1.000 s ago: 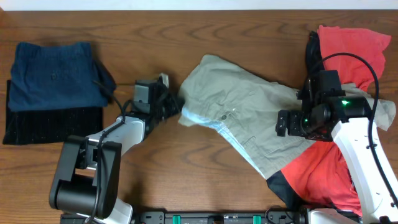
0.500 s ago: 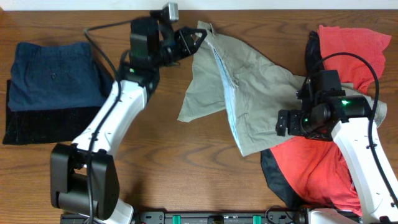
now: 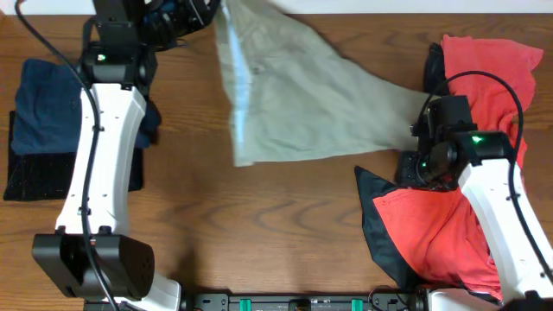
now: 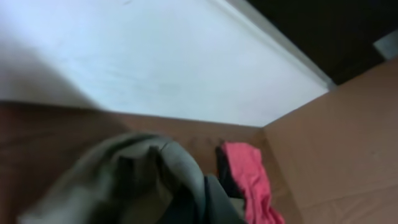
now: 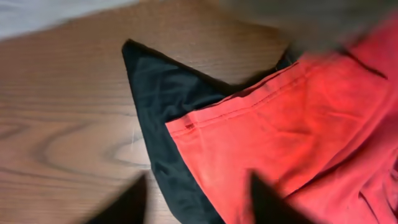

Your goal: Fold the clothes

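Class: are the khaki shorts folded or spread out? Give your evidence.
Spread out, not folded: the shorts stretch as one wide sheet from the left gripper at the table's far edge toward the red garment.

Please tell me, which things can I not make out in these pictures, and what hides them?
Left claw: cut by the top edge overhead, blurred in the left wrist view; its hold on the pale khaki-green cotton shorts is unclear.
Shorts' right corner: overhead, hidden under the right arm.
Folded navy fabric garment: overhead, partly covered by the left arm.
Shiny black fabric garment: overhead, mostly under the red fabric garment.
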Controlling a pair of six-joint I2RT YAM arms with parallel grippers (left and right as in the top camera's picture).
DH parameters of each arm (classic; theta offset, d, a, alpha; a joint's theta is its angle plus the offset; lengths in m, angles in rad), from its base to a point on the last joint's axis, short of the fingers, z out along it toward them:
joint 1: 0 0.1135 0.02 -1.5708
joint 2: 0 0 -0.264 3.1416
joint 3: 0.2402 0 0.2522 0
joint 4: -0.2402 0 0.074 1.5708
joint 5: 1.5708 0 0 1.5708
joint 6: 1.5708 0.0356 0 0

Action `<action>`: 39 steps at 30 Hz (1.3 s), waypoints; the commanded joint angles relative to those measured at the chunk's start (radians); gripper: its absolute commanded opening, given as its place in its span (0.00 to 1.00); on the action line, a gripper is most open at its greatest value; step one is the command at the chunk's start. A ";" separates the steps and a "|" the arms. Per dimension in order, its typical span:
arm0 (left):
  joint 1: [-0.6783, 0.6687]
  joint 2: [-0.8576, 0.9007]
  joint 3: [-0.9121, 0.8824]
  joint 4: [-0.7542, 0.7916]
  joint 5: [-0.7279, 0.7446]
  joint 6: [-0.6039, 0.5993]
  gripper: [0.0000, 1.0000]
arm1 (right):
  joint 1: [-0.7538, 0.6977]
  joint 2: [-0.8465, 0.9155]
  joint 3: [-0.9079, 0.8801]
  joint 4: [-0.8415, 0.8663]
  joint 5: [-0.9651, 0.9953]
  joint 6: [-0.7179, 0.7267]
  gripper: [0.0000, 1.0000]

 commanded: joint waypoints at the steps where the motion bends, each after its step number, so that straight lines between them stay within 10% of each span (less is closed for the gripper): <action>1: 0.010 -0.010 0.020 -0.014 0.014 0.078 0.06 | -0.007 0.067 0.007 0.013 -0.040 -0.045 0.08; 18: 0.014 -0.010 0.020 -0.219 -0.050 0.212 0.06 | -0.049 0.498 0.007 0.135 -0.091 -0.159 0.01; 29: 0.014 -0.010 0.019 -0.327 -0.050 0.220 0.06 | -0.362 0.530 0.007 0.135 0.407 0.153 0.01; 39: 0.014 -0.010 0.019 -0.438 -0.051 0.235 0.06 | -0.692 0.528 0.031 0.149 0.428 0.346 0.03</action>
